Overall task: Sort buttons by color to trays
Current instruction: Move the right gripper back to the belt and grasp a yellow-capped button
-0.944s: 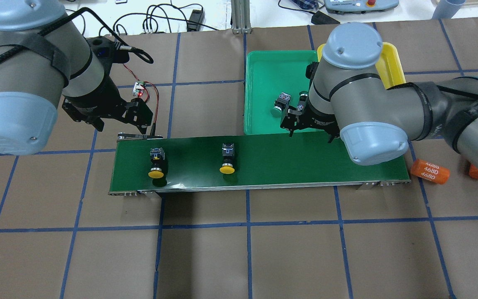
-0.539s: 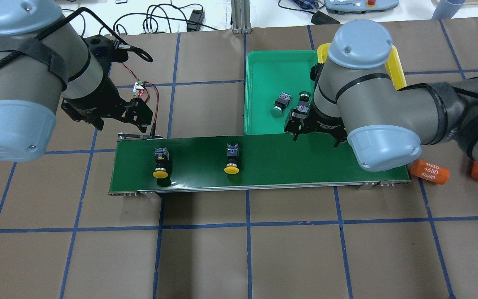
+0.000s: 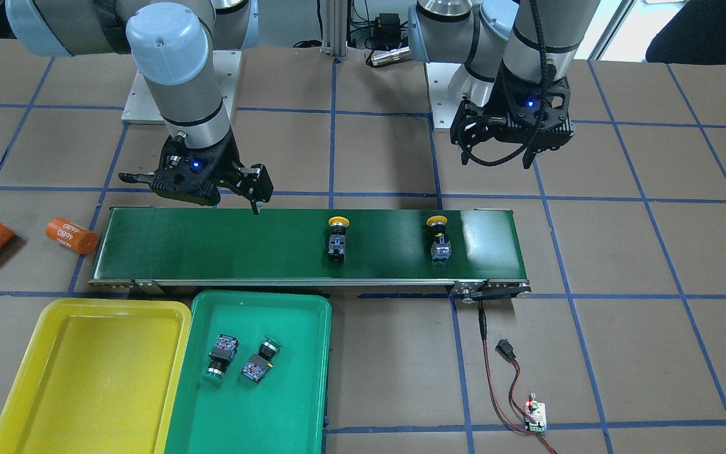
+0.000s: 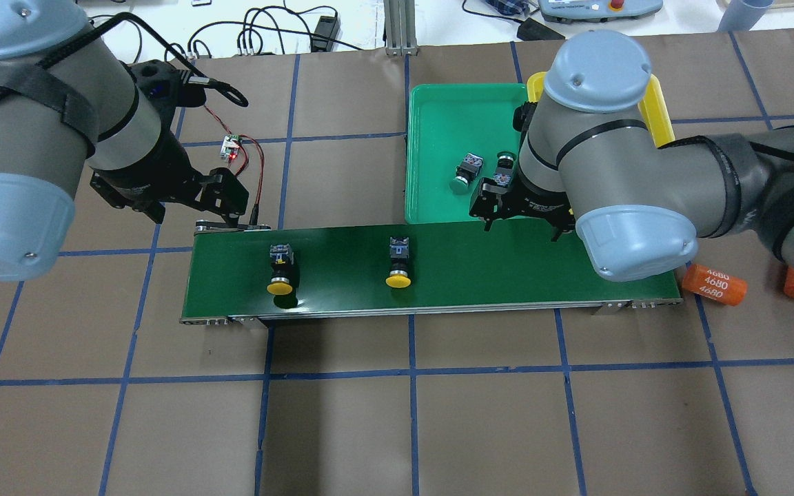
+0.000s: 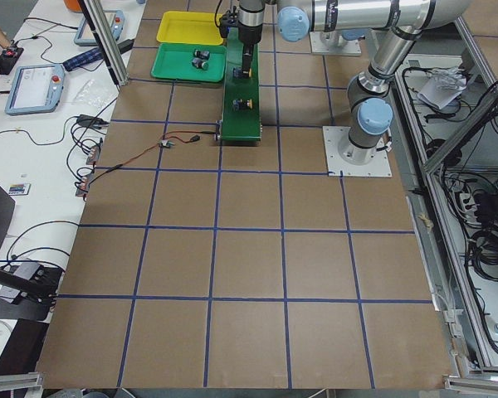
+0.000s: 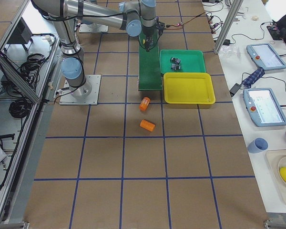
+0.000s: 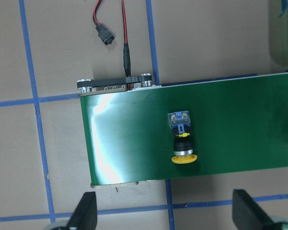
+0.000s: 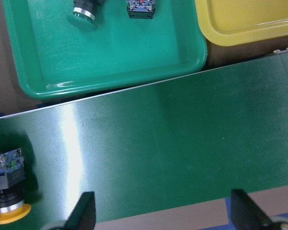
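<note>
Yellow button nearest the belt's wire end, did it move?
Yes. The yellow button slid along the conveyor belt, away from its wire end and toward the green tray.

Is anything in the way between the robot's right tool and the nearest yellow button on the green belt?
No, nothing visible. Only bare belt lies between the open right tool and the nearer yellow button. The other yellow button sits farther along the belt, beyond the nearer one.

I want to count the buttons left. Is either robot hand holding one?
No. The left gripper and the right gripper are both open and empty.
</note>
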